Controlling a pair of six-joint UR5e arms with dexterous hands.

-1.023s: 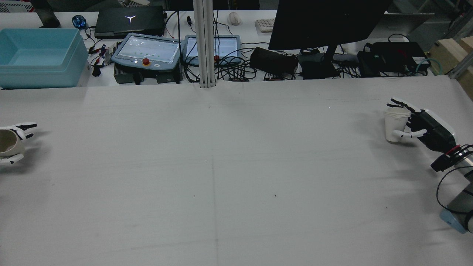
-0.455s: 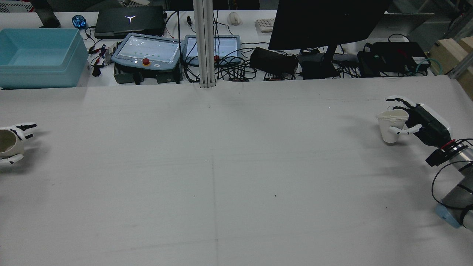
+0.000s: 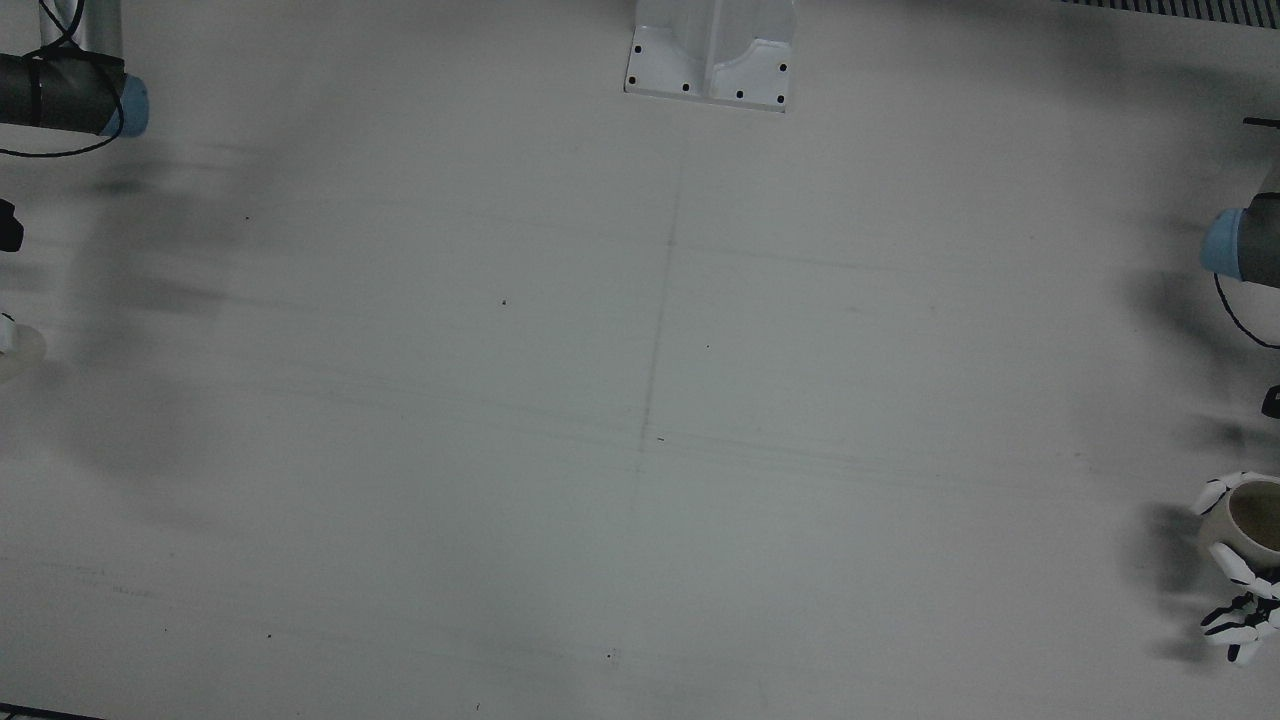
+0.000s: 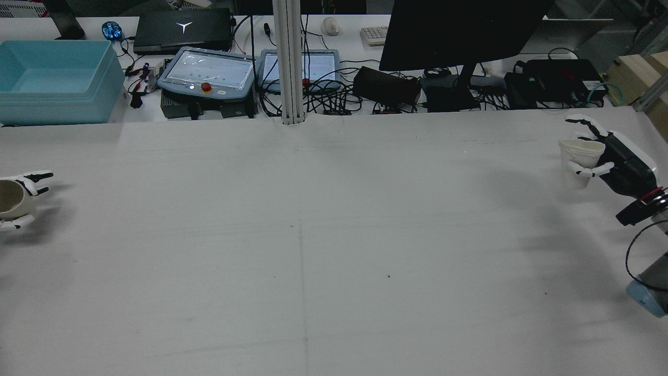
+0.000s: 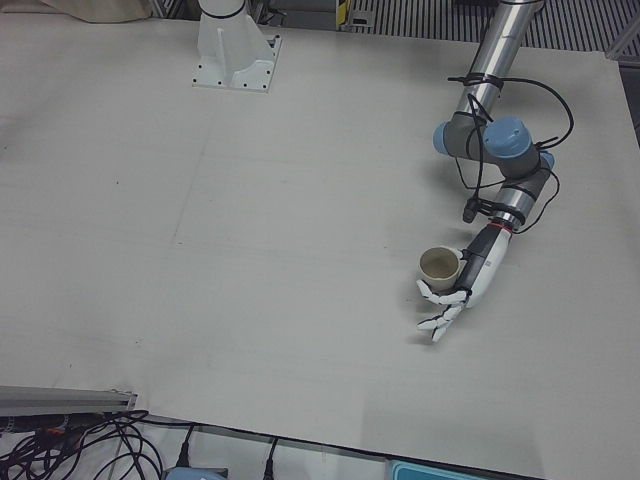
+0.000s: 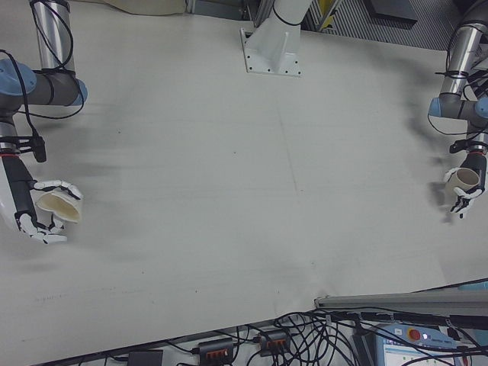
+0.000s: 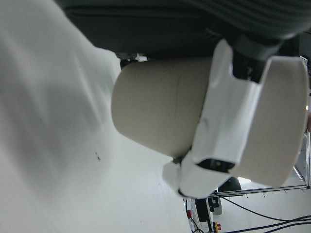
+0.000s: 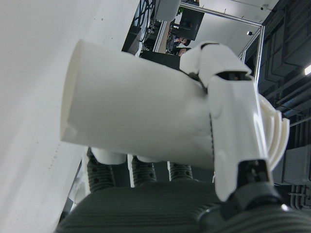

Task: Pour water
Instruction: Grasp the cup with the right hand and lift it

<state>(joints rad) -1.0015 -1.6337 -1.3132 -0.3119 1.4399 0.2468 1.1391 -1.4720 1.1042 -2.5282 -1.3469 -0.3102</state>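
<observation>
right robot hand wrapped around white cup

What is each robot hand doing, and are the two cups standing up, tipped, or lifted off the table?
Right hand: shut on the white paper cup.
White paper cup: held tipped, lifted off the table.
Left hand: shut on the beige cup.
Beige cup: held upright, mouth open upward; cannot tell if it touches the table.
White table: bare in the middle.
</observation>
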